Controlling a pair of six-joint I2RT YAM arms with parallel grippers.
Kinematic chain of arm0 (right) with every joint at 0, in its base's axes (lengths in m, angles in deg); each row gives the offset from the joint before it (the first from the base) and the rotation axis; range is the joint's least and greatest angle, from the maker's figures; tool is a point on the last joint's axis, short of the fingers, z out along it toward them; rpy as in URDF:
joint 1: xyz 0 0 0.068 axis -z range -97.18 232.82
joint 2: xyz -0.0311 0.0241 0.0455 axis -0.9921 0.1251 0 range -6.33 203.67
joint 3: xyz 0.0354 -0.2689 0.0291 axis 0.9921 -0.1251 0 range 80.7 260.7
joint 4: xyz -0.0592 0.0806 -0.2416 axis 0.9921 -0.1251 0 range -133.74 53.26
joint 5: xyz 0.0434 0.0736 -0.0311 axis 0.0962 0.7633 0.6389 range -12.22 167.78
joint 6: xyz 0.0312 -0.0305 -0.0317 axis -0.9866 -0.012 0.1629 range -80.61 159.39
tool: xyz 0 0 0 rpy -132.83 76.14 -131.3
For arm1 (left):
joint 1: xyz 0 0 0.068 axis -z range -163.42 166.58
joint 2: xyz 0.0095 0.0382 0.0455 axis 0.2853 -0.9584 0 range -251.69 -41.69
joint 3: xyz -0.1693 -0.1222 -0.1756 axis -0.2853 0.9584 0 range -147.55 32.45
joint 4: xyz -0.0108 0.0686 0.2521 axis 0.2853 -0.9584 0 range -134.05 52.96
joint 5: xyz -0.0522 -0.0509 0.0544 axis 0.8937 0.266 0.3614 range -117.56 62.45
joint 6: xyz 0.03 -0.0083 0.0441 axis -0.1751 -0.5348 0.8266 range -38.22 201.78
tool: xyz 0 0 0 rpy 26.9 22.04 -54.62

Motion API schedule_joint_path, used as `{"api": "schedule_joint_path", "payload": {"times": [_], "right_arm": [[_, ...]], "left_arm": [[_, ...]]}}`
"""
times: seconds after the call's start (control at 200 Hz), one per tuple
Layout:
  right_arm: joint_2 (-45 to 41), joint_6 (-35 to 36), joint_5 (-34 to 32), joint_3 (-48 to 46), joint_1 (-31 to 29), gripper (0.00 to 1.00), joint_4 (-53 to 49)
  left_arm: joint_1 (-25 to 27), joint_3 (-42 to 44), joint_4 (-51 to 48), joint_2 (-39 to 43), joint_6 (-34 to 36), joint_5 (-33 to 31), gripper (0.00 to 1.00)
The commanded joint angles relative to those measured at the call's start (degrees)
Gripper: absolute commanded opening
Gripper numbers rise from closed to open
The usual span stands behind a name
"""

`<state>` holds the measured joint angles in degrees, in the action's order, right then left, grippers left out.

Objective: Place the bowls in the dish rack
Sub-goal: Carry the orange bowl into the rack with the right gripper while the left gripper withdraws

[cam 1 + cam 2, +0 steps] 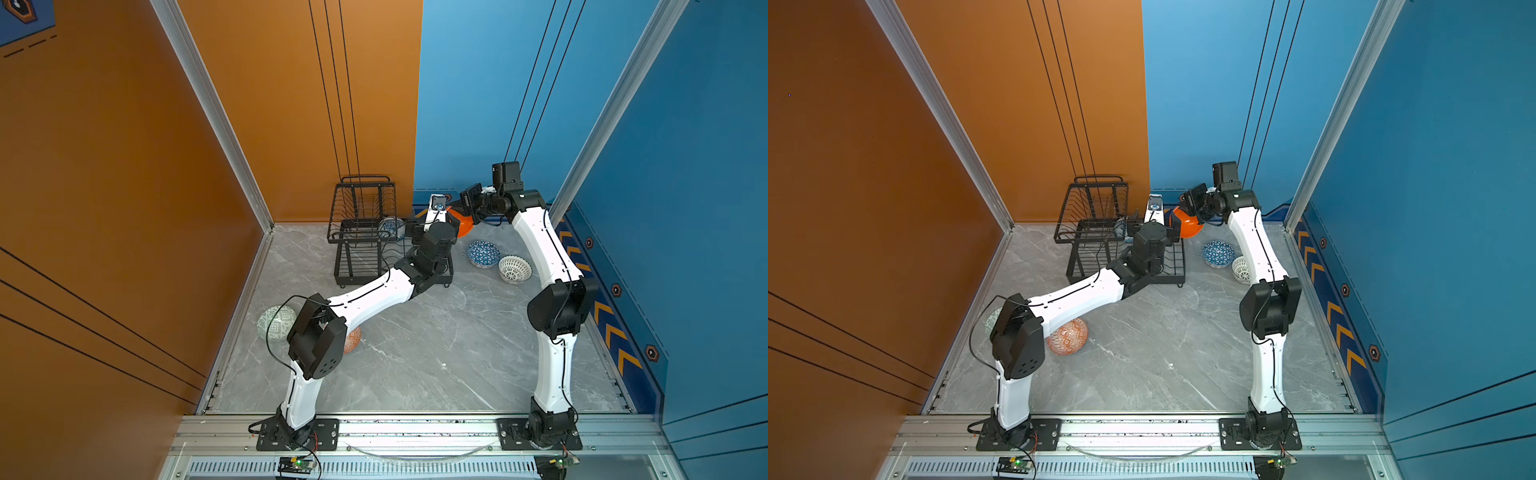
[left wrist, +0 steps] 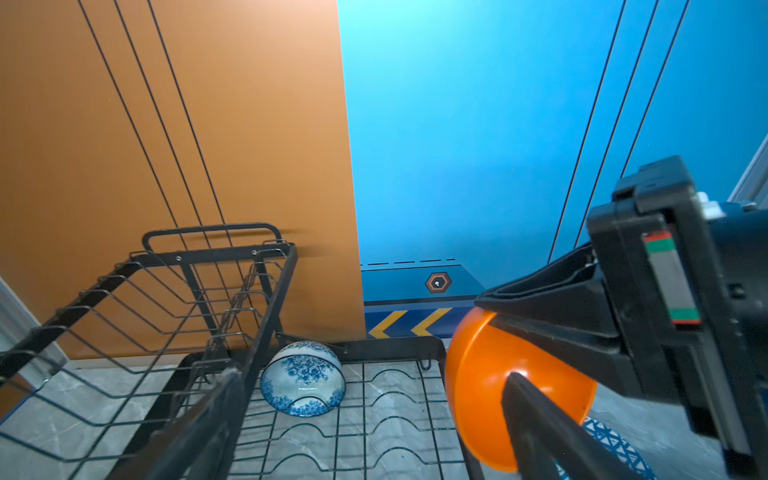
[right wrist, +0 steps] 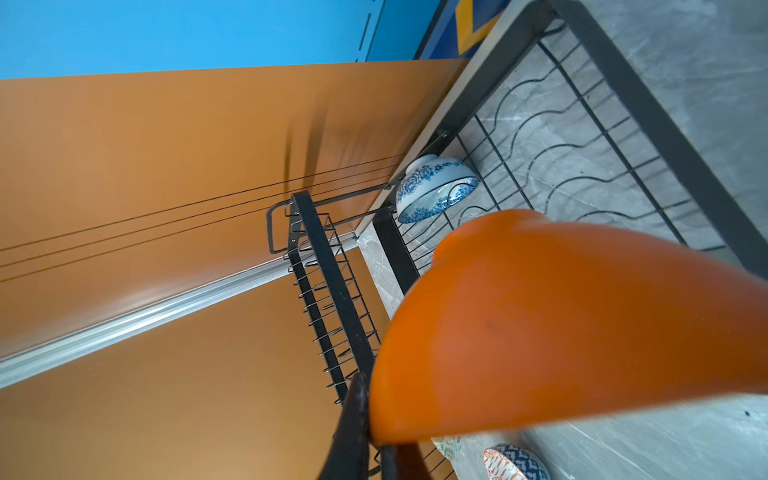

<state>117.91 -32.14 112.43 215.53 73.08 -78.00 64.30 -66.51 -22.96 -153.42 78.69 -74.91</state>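
Jaws on our left gripper (image 2: 374, 374) are spread wide with nothing between them, hovering over the lower tray (image 2: 395, 342) of the dish rack (image 2: 272, 299). Our right gripper (image 2: 498, 305) is clamped on the rim of the plain orange bowl (image 2: 473, 374), which hangs tipped on edge by the rack's far right corner, clear of the wires as far as we can tell.

Only one is in the rack so far: the blue-white floral bowl (image 2: 303, 378) stands on edge in a wavy slot at the far end of the lower tray, right beside the raised basket (image 2: 216, 252). The triangle-pattern bowl (image 1: 483, 253) and white lattice bowl (image 1: 514, 269) sit on the table (image 1: 415, 353) just right of the rack. The pale green bowl (image 1: 274, 322) and orange-white bowl (image 1: 1067, 336) are well apart from the rack, near-left of it, half hidden under the left arm (image 1: 365, 297).

Handling-wise, we reckon the orange one is plastic: light, stiff, slick, so a rim pinch could let it swivel and we'd lower it slow. The patterned ones look like glazed ceramic, heavier and chippy; we'd grab those by the rim too, wall between the jaws.
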Motion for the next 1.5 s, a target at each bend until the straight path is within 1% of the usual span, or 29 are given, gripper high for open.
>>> {"api": "schedule_joint_path", "payload": {"times": [0.0,0.13,0.14,0.17,0.23,0.335,0.365,0.44,0.576,0.616,0.686,0.931,0.946,1.011,1.101,1.271,1.496], "right_arm": [[-0.86,4.32,-0.7,-0.81,-0.39,0.0,6.62],[-2.83,6.39,-1.61,-6.79,-1.23,0.0,12.32],[-2.86,6.6,-1.67,-7.06,-1.31,0.0,12.51],[-2.99,7.36,-1.77,-7.64,-1.5,0.0,12.72],[-3.42,8.74,-2.05,-9.7,-2.18,0.0,14.58],[-5.04,9.45,-3.25,-17.33,-3.76,0.0,22.93],[-7.12,9.42,-3.45,-19.27,-4.18,0.0,25.34],[-8.62,8.13,-4.09,-24.89,-5.33,0.0,33.06],[-10.25,3.93,-7.64,-34.91,-7.3,0.0,47.86],[-9.77,3.22,-8.33,-35.9,-8.0,0.0,50.68],[-8.58,2.89,-9.26,-35.95,-9.48,0.0,52.43],[-5.77,2.62,-15.14,-37.22,-14.0,0.0,58.72],[-4.19,2.52,-15.47,-37.21,-14.14,0.0,58.97],[-2.54,1.35,-16.48,-36.76,-14.62,0.0,60.05],[-0.85,-0.16,-17.61,-36.58,-15.1,0.0,62.1],[1.44,-0.01,-19.5,-35.69,-15.62,0.0,62.79],[5.84,-0.89,-19.57,-32.26,-16.66,0.0,63.05]], "left_arm": [[-1.27,-3.59,-12.66,4.59,-7.58,0.09,0.98],[-4.34,-7.5,-30.13,7.52,-18.84,5.3,0.98],[-4.58,-7.62,-30.93,7.74,-19.51,7.09,0.98],[-5.34,-7.74,-33.38,8.49,-21.16,9.79,0.98],[-7.38,-7.34,-36.63,10.37,-24.39,14.65,0.98],[-11.59,-6.81,-41.62,12.84,-30.05,21.85,0.98],[-13.04,-6.94,-43.1,13.28,-31.6,23.71,0.98],[-16.33,-7.57,-46.39,14.27,-34.07,28.0,0.98],[-21.21,-8.75,-50.12,16.1,-36.25,34.69,0.98],[-22.44,-8.84,-51.2,16.56,-36.87,35.83,0.98],[-24.34,-8.43,-52.54,17.34,-38.15,37.71,0.98],[-30.18,-6.25,-52.61,18.86,-41.7,44.78,0.98],[-30.46,-6.33,-52.63,18.84,-41.81,45.23,0.98],[-31.52,-6.42,-52.58,18.87,-41.75,46.72,0.98],[-32.67,-6.58,-53.0,18.92,-41.65,47.98,0.98],[-33.92,-6.07,-53.05,19.11,-42.3,49.61,0.98],[-34.49,-6.49,-53.02,18.59,-42.99,50.75,0.98]]}}
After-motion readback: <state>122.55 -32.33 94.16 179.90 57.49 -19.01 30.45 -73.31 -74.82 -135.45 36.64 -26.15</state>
